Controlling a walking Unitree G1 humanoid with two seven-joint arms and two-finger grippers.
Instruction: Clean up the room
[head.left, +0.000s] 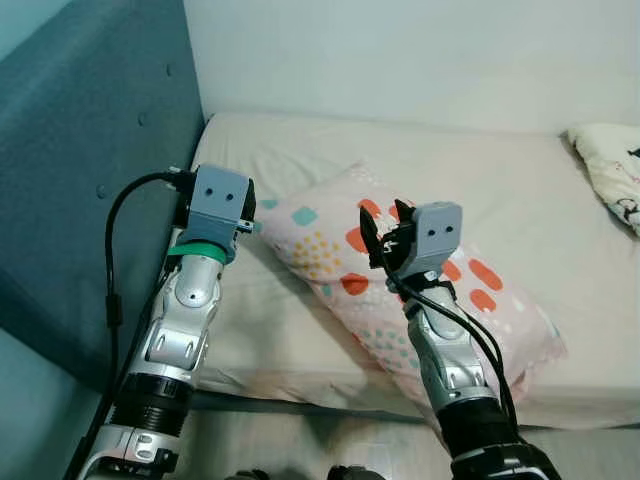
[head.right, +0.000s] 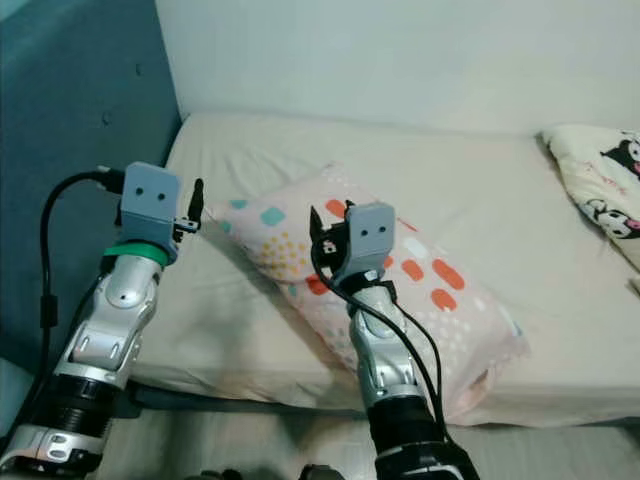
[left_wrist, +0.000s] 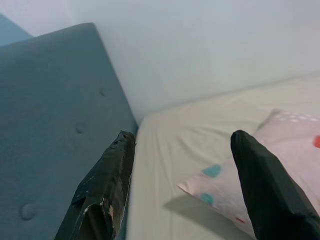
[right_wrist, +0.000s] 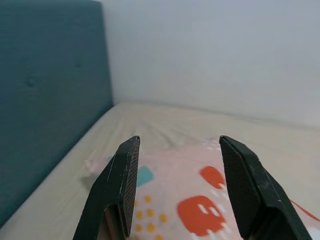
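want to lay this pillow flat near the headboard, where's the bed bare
The mattress is bare in a wide band between the spotted pillow and the wall, running from the headboard toward the cartoon-print bedding. A narrower strip is free along the headboard, beside the left gripper. The near edge is crowded: the pillow lies there under the right gripper.

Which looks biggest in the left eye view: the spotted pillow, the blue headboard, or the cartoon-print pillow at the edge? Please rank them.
1. Blue headboard, largest, though it is cut off by the picture's edge.
2. Spotted pillow, partly hidden by the right arm.
3. Cartoon-print pillow, smallest as seen; most of it lies outside the picture, so its true size is unsure.
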